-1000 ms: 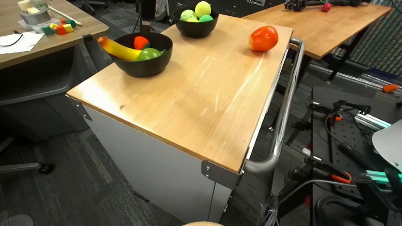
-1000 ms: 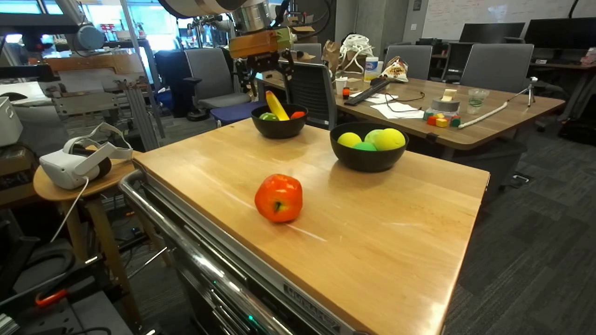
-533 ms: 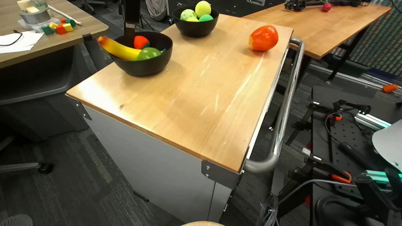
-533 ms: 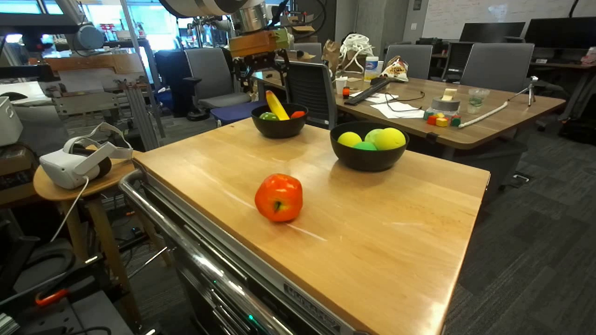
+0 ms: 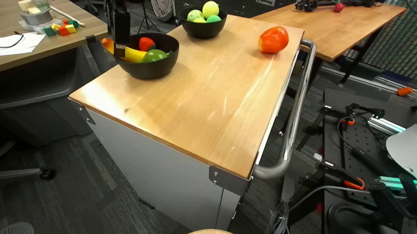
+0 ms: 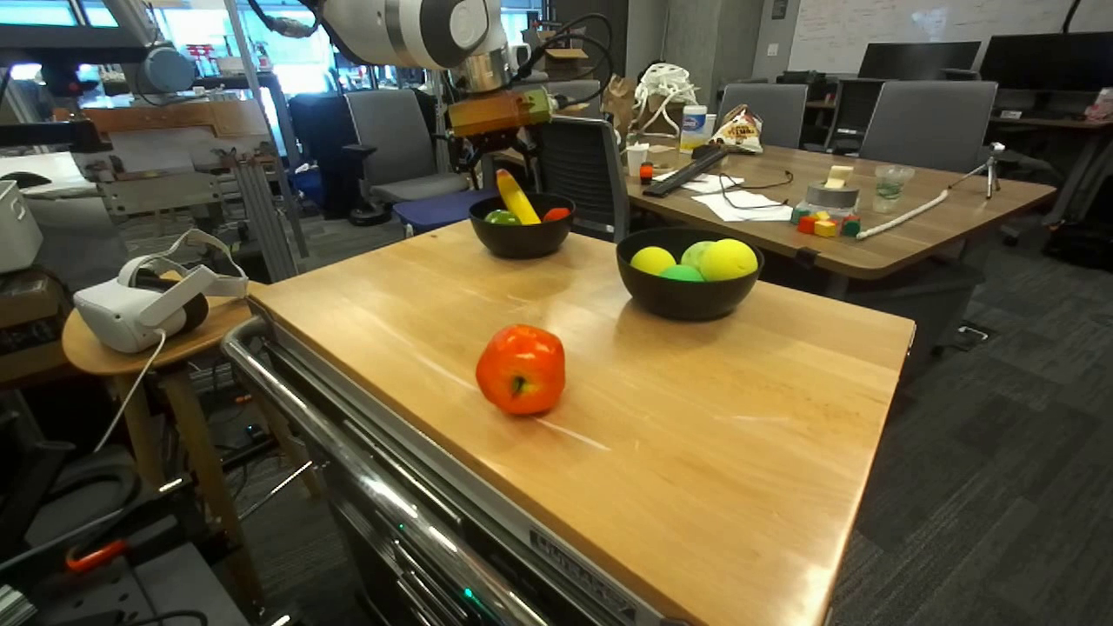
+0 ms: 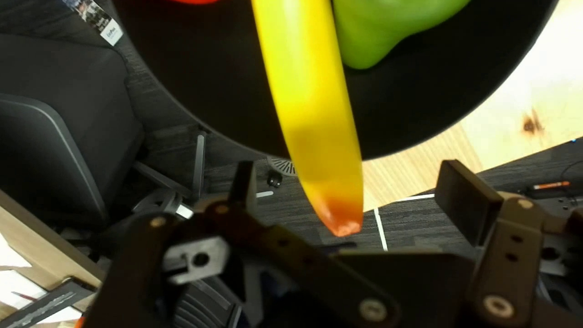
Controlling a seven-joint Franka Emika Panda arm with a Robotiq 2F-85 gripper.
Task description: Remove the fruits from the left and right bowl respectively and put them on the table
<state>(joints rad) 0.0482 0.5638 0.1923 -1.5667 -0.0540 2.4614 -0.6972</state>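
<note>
Your gripper [image 7: 346, 184] has its fingers wide apart, with the tip of the banana [image 7: 314, 100] between them in the wrist view, clear of both. The banana leans out of a black bowl [image 5: 149, 72] near a corner of the desk [image 5: 202, 106], on the edge opposite the rail [image 5: 300, 100]. A second bowl [image 6: 687, 300], holding yellow and green fruits [image 6: 729, 260], stands along that edge; a big red fruit [image 6: 522, 369] lies nearer the rail.

The arm [image 6: 396, 33] points its tool [image 7: 353, 196] downward, both fingers [image 7: 465, 202] well apart.

Wooden tabletop [image 6: 722, 452], black bowl [image 6: 687, 300], second black bowl [image 6: 522, 244], red-orange fruit [image 6: 520, 365] apart from both
</note>
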